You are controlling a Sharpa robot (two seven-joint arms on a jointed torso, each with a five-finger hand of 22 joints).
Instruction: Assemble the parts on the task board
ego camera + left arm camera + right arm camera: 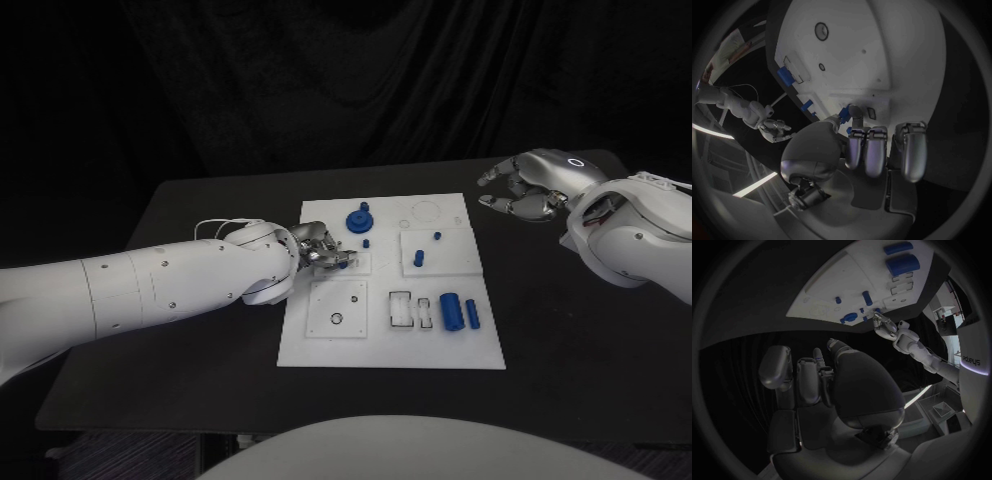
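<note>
While the parts sit in mixed states, these lines run from the largest thing to the smallest.

Room: dark drapery hangs behind the bench; lit strips and some furnishings show in the wrist views.

Bench: the black bench [577, 350] carries the task board at its middle, with bare black surface all round it.

Task board: the white task board [433, 355] lies flat, with its long sides running from the near edge of the bench toward the far edge.

Left hand: the left hand [323, 250] hovers over the board's left part, fingers curled down above the board; a small blue piece shows at its fingertips in the left wrist view, but I cannot tell whether it is pinched or merely touched.

Right hand: the right hand [528, 187] hangs above the bench's far right part, off the board's far right corner, fingers loosely curled and apart, holding nothing.

Gear part: a round blue gear part [358, 220] stands near the board's far left corner, apparently seated.

Cylinders: a thick blue cylinder [451, 311] and a slim blue bar [472, 314] lie loose by the board's right edge, beside open slots, apparently yet to be fitted.

Pegs: small blue pegs [418, 256] stand at the board's centre.

Progress: I judge it partly done; several recesses near the board's near edge look unfilled.
</note>
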